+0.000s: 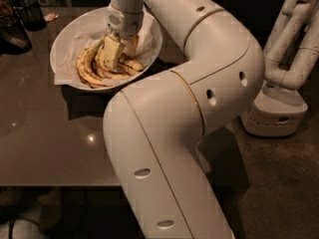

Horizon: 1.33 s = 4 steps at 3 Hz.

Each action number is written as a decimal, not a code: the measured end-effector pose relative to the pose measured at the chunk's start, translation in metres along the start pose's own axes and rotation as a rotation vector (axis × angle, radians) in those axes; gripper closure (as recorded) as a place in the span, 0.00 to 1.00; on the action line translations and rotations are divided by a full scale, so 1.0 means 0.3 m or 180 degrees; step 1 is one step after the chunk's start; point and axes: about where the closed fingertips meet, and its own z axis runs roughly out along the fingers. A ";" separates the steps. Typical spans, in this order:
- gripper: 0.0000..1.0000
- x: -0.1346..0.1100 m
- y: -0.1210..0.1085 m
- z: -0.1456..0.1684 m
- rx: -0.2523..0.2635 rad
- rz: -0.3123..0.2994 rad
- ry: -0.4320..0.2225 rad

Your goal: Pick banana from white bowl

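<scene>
The gripper (115, 54) is set down inside the white bowl (67, 34), directly over the banana (94, 68), which lies on the crumpled white paper (79, 39) lining the bowl, on the side nearer the camera. Whether the tool is clamped on the fruit or merely resting against it cannot be told, since the wrist and the fruit hide the contact.

The step in hand is judged to be the grasp itself. It is best done by closing across the fruit's narrow width rather than along its length, with only enough force to hold the soft, overripe flesh. The lift should be taken straight up, so that the paper is not dragged along and the bowl is not tipped on the table (45, 133).

The banana is laid roughly flat. Its long axis is seen as a curve, sweeping from beneath the gripper down the left of the pile toward the near rim, then bending right. Which end carries the stem cannot be made out.
</scene>
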 end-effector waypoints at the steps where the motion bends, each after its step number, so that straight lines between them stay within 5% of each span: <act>1: 0.61 0.000 0.000 0.000 0.0000 0.0000 0.0000; 3: 1.00 0.000 0.000 0.000 0.0000 0.0000 0.0000; 4: 1.00 -0.014 -0.004 -0.018 0.0083 -0.0047 -0.0110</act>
